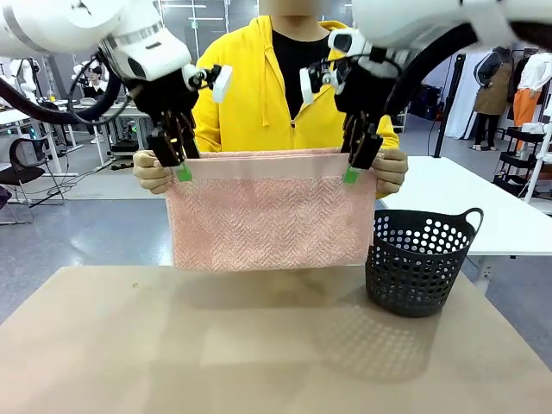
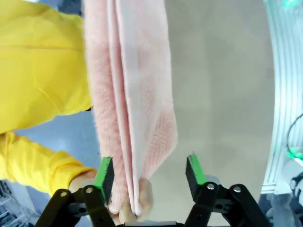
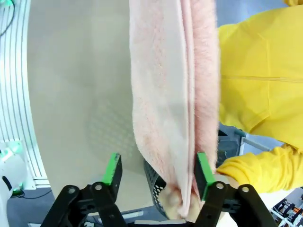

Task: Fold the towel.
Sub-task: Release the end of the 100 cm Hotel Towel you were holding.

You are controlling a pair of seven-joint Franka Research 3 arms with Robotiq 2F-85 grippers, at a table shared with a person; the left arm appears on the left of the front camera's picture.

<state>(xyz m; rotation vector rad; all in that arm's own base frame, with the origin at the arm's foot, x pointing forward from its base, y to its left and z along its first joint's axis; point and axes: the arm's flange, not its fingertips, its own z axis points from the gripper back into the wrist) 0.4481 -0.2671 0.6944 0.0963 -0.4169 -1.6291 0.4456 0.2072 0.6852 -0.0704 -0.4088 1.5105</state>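
The pale pink towel hangs doubled over above the table, its smooth band along the top. A person in a yellow hoodie holds its two top corners, one hand at the picture's left and the other hand at the right. My left gripper stands open at the left corner. In the left wrist view the towel runs between the spread fingers of the left gripper, close to one green pad. My right gripper is open at the right corner, and the towel lies beside one pad of the right gripper.
A black perforated basket stands on the tan table at the right, just beside the towel's right end. The person's body is directly behind the towel. A white table stands behind at the right.
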